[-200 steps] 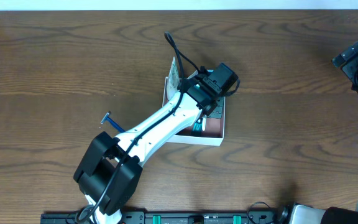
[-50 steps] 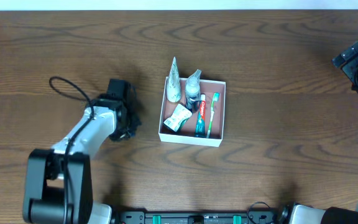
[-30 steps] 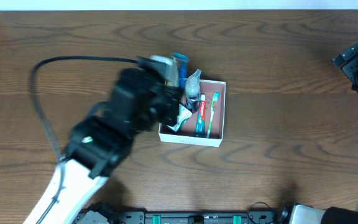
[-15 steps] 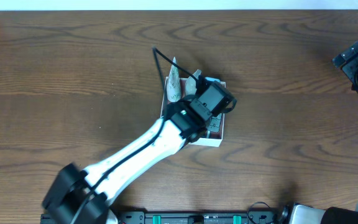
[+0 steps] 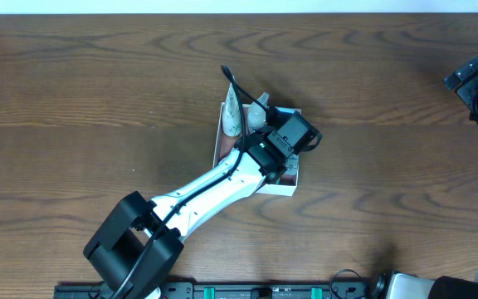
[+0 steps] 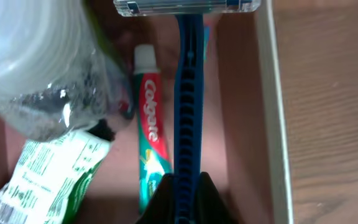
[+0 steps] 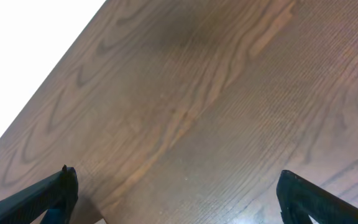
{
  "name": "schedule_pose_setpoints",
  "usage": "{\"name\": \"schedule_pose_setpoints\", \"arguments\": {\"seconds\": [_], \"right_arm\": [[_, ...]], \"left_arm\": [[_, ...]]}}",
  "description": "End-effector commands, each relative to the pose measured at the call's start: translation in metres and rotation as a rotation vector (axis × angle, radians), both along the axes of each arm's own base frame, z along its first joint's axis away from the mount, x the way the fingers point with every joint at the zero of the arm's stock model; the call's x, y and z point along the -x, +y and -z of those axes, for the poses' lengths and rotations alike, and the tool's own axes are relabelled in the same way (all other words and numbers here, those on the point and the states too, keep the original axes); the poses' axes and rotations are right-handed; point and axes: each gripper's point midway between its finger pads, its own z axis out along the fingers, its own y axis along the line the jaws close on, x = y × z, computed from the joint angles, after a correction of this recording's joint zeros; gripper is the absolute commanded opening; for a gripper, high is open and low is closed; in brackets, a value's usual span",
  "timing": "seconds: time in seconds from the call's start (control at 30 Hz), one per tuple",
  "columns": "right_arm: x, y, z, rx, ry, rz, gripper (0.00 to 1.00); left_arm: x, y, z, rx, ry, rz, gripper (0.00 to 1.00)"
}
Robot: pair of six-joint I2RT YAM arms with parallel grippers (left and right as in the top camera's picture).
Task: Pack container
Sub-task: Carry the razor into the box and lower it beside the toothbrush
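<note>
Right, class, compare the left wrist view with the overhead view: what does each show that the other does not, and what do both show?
Only the left wrist view: the left gripper shut on a blue razor, plus a Colgate toothpaste tube and a green-and-white packet inside the container. Only the overhead view: the whole left arm reaching across the table, and the right gripper at the far right edge. Both: the container's white wall and reddish-brown floor, and the wooden table.

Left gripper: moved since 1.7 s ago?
Yes, left gripper went right, from left of the square white-walled cardboard box to over it, shut on blue plastic razor.
</note>
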Motion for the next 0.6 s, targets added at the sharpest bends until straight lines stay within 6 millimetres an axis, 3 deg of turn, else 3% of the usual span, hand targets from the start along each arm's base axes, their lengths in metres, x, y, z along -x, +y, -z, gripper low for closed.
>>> {"name": "schedule_pose_setpoints", "arguments": {"seconds": [0.0,0.37,0.57], "right_arm": [[0.001,-0.002,-0.002,0.011,-0.002,-0.007,0.99],[0.001,-0.002,-0.002,0.011,-0.002,-0.006,0.99],[0.001,-0.002,-0.002,0.011,-0.002,-0.007,0.99]], "left_arm": [[-0.004,-0.001,0.000,0.007,-0.020,-0.028,0.06],[-0.003,-0.004,0.000,0.034,-0.014,-0.056,0.06],[0.006,-0.017,-0.002,0.041,-0.020,-0.020,0.06]]}}
